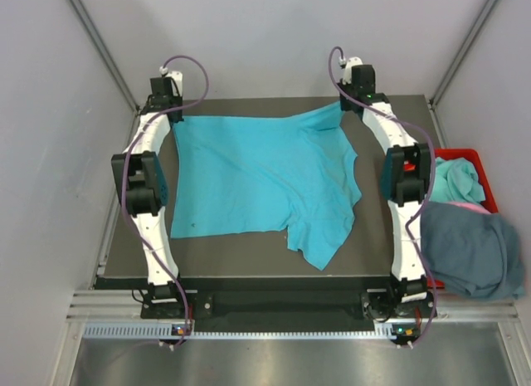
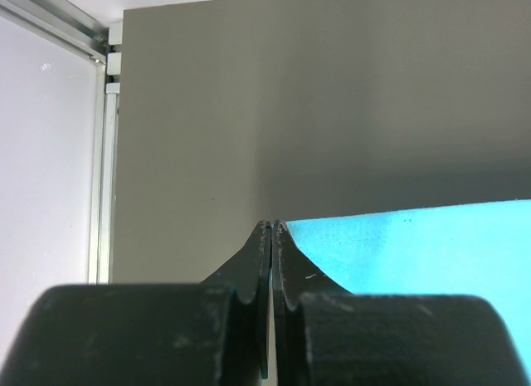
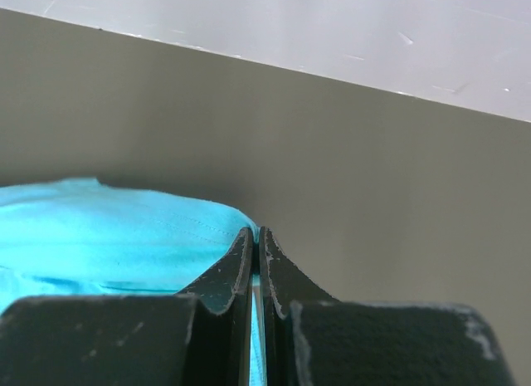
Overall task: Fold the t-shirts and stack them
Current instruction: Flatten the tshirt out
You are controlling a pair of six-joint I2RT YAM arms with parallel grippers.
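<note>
A bright turquoise t-shirt [image 1: 257, 174] lies spread over the dark table [image 1: 382, 245], with one sleeve reaching toward the near edge. My left gripper [image 1: 170, 114] is shut on its far left corner. In the left wrist view the cloth [image 2: 431, 245] runs right up to the closed tips of this gripper [image 2: 273, 227]. My right gripper [image 1: 350, 102] is shut on the far right corner, which is pulled up into a peak. In the right wrist view turquoise cloth [image 3: 108, 228] shows between the jaws of that gripper [image 3: 255, 232].
A red bin [image 1: 477, 158] stands off the table's right edge. It holds another turquoise shirt [image 1: 456, 180] and a strip of pinkish cloth [image 1: 469, 207]. A slate blue-grey shirt [image 1: 469, 249] hangs over its near side. Grey walls close in the far side and both flanks.
</note>
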